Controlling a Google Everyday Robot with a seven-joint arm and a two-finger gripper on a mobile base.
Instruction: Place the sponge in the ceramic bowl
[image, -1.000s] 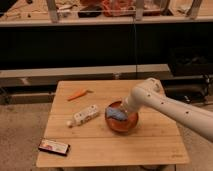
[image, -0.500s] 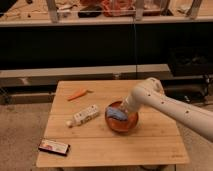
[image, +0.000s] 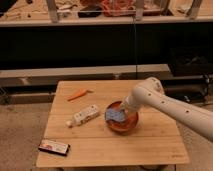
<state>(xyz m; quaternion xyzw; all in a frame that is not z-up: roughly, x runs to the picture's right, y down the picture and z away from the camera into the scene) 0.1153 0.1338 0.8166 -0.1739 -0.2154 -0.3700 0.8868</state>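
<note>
The orange-red ceramic bowl (image: 121, 126) sits on the wooden table (image: 100, 145), right of centre. The light-blue sponge (image: 114, 116) lies inside the bowl, over its left half. My white arm reaches in from the right, and the gripper (image: 122, 109) is at the bowl, just above and right of the sponge. The arm's end covers most of the gripper.
A white bottle-like object (image: 84, 115) lies left of the bowl. An orange carrot (image: 77, 94) rests near the table's back left. A flat dark packet (image: 54, 147) lies at the front left corner. Shelving stands behind the table.
</note>
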